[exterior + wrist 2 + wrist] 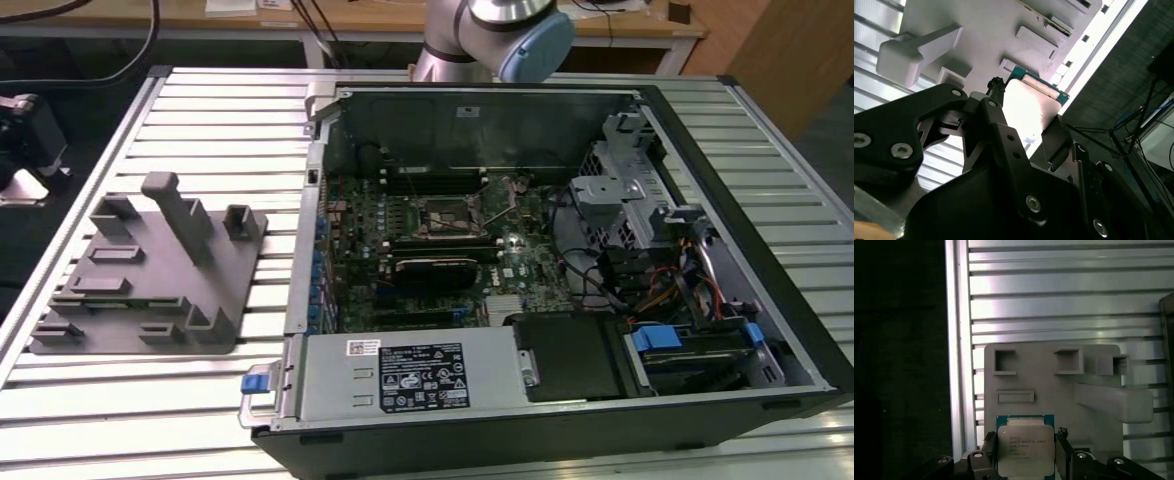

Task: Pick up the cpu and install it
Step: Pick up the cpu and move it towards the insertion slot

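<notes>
One cpu [1026,450] between two fingers [1062,455]

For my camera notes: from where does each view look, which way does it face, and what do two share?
Exterior view: off the arm, high, looking down on the table, open computer case and grey fixture block; an arm joint shows.
First wrist view: on the arm, facing down onto the fixture block; gripper jaws closed on the cpu.
Second wrist view: on the arm, looking along the gripper's black links to the cpu.
Both wrist views share cpu, gripper, block.
</notes>
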Controlling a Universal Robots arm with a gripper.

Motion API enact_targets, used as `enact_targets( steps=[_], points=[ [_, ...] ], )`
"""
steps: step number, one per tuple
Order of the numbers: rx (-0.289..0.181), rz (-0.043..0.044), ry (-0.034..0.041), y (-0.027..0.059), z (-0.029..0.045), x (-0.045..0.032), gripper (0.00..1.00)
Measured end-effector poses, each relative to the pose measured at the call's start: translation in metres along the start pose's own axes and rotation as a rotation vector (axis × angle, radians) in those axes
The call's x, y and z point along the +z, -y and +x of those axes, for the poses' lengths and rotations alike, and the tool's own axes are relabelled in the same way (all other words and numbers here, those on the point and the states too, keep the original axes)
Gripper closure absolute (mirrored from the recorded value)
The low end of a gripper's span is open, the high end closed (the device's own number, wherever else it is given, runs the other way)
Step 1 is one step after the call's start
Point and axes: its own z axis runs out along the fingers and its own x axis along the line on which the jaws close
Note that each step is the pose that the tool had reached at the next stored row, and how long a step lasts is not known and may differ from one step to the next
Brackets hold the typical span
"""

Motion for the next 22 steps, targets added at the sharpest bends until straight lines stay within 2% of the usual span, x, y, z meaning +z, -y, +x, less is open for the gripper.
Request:
enact_targets(
  steps=[17, 19, 22],
  points=[
    [0.0, -0.0001, 0.0023, -0.0037, -0.0023, -0.0533, 0.45],
    [0.0, -0.0002, 0.0024, -0.004, -0.0025, -0.0572, 0.45],
    [0.0, -0.0003, 0.0028, -0.004, -0.0025, -0.0576, 0.45]
  ],
)
